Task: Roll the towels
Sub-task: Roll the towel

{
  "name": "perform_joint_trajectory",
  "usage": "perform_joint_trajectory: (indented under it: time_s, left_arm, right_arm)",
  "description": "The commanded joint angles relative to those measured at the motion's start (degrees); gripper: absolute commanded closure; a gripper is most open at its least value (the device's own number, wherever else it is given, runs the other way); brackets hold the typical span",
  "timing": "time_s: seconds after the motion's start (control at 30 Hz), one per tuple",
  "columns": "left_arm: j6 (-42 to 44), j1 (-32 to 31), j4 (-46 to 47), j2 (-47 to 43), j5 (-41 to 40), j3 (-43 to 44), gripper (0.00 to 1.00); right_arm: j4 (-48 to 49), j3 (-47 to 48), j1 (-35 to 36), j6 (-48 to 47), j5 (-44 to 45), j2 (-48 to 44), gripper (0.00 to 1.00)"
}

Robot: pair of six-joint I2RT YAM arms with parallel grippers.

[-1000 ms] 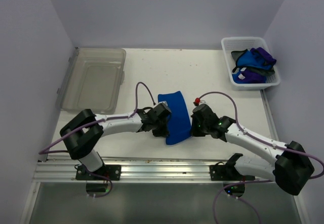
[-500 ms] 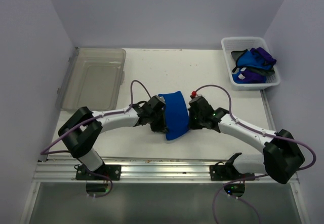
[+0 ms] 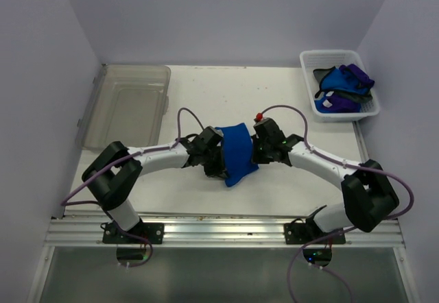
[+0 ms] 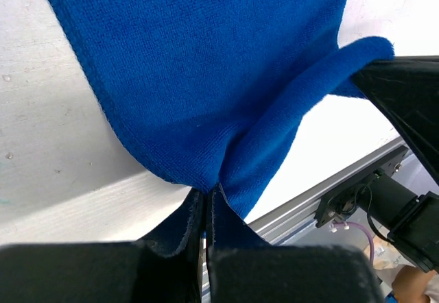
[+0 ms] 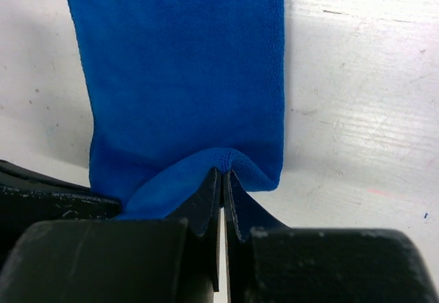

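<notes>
A royal blue towel (image 3: 236,153) lies on the white table between my two grippers, its near part folded up and over. My left gripper (image 3: 221,162) is shut on the towel's left near edge (image 4: 206,192). My right gripper (image 3: 255,151) is shut on the towel's right edge (image 5: 223,171), which bunches at the fingertips. The towel's far part lies flat on the table in both wrist views (image 4: 206,56) (image 5: 185,63). More blue and purple towels (image 3: 343,83) lie heaped in a white basket at the back right.
A white basket (image 3: 310,99) stands at the back right corner. A clear plastic bin (image 3: 130,107) stands at the back left. An aluminium rail (image 3: 219,231) runs along the table's near edge. Purple cables loop over both arms.
My right gripper has moved away from the near edge with the towel's near end, folding it over the far part. The visible towel has become shorter.
</notes>
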Motion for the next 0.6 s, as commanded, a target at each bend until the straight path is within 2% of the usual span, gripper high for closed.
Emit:
perform_joint_trajectory:
  time_s: [0.0, 0.2, 0.27, 0.3, 0.43, 0.57]
  left_arm:
    - [0.65, 0.69, 1.17, 0.19, 1.73, 2.10, 1.00]
    - [-0.05, 1.65, 1.79, 0.45, 3.67, 2.27, 1.00]
    - [-0.14, 1.83, 1.61, 0.63, 3.76, 2.45, 0.94]
    - [-0.23, 2.01, 1.61, 0.37, 3.76, 2.45, 0.82]
    - [-0.32, 2.18, 0.39, -1.48, 0.69, 2.53, 0.76]
    - [0.12, 2.18, -3.21, -4.38, -3.70, 3.33, 0.62]
  right_arm:
    - [2.18, 2.88, -0.29, -1.35, -1.67, 1.90, 1.00]
    - [2.88, 3.32, -0.55, -0.91, -1.67, 3.49, 1.00]
    - [3.32, 3.32, -0.64, -0.65, -1.58, 4.02, 1.00]
    - [3.41, 3.23, -0.64, -0.56, -1.41, 4.19, 1.00]
    - [3.85, 2.79, -1.51, 0.84, -0.88, 5.07, 1.00]
    - [4.29, 2.61, -2.13, 2.34, -1.14, 6.30, 1.00]
